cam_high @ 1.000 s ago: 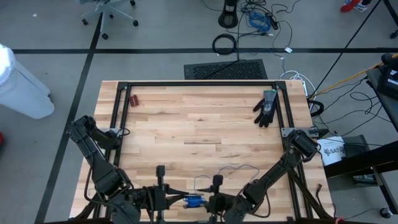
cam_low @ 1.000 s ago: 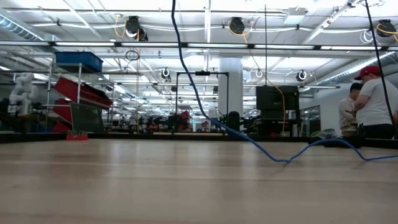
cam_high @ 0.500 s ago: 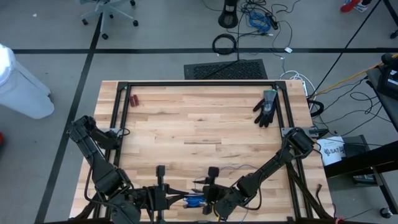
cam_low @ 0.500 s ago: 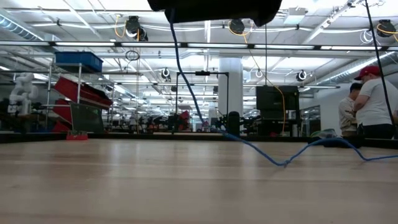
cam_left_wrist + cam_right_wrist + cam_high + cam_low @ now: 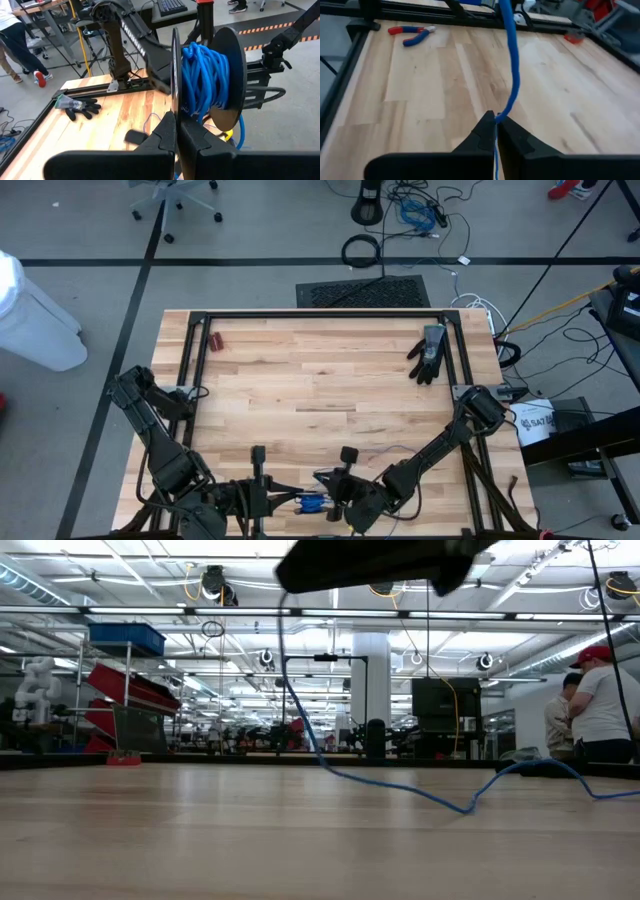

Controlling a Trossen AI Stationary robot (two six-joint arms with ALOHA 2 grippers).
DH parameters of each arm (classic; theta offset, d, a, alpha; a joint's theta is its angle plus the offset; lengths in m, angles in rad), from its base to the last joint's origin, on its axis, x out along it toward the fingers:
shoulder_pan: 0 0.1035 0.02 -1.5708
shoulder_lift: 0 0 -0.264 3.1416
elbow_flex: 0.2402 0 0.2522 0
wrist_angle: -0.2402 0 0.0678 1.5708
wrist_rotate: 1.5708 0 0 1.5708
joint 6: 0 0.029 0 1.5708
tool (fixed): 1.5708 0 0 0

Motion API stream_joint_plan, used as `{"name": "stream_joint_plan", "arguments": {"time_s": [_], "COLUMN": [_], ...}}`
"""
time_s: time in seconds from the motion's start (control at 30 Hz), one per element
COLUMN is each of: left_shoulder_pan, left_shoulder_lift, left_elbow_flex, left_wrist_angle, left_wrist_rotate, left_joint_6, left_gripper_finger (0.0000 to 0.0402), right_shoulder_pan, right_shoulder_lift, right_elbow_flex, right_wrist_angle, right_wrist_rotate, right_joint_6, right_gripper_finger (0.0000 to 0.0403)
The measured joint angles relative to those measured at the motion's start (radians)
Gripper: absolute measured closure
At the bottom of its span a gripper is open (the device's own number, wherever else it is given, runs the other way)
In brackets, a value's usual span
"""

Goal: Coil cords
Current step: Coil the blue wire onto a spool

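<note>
A blue cord (image 5: pixel 512 75) is partly wound on a black two-disc spool (image 5: pixel 205 80) near the table's front edge (image 5: pixel 310 502). My left gripper (image 5: pixel 177 125) is shut on one spool disc and holds the spool off the table. Just right of the spool, my right gripper (image 5: pixel 326 478) is shut on a free stretch of the cord. In the low view the cord (image 5: pixel 465 808) drops from the dark gripper at the top. It touches the table at one low bend and trails off to the right. My left gripper pinches the rim of the nearer thin black disc (image 5: pixel 175 102) between its two fingers, at the disc's lower edge. The disc stands on edge, and the spool is lifted clear of the table. My right gripper pinches a single strand of the cord (image 5: pixel 503 112) between its two fingers, which point slantwise down toward the table's far left. From the fingers the strand runs on ahead and upward. In the low view the cord hangs below the gripper (image 5: pixel 284 650) down to the table.
A black glove (image 5: pixel 428 352) lies at the far right. A small red block lies at the far left corner. A black frame rail (image 5: pixel 320 314) runs around the tabletop. Beyond the table a person (image 5: pixel 600 710) stands at the right.
My right gripper has shifted a little toward the table's far side and come down into the top of the low view, tipping as it came. The cord's hanging stretch now drops straight from it. The slack on the table has slid slightly.
</note>
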Motion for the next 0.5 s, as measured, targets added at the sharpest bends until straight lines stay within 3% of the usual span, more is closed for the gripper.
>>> {"name": "stream_joint_plan", "arguments": {"time_s": [0.3,0.5], "left_shoulder_pan": [-0.005,-0.004], "left_shoulder_lift": [0.000,0.000], "left_elbow_flex": [0.000,0.000], "left_wrist_angle": [-0.049,-0.061], "left_wrist_rotate": [0.000,0.003], "left_joint_6": [-0.008,-0.007], "left_gripper_finger": [0.0395,0.0395], "right_shoulder_pan": [0.136,0.205], "right_shoulder_lift": [0.000,-0.030], "right_elbow_flex": [0.000,0.000], "right_wrist_angle": [-0.065,-0.060], "right_wrist_rotate": [0.140,0.222], "right_joint_6": [0.281,0.370], "right_gripper_finger": [0.0402,0.0402]}}
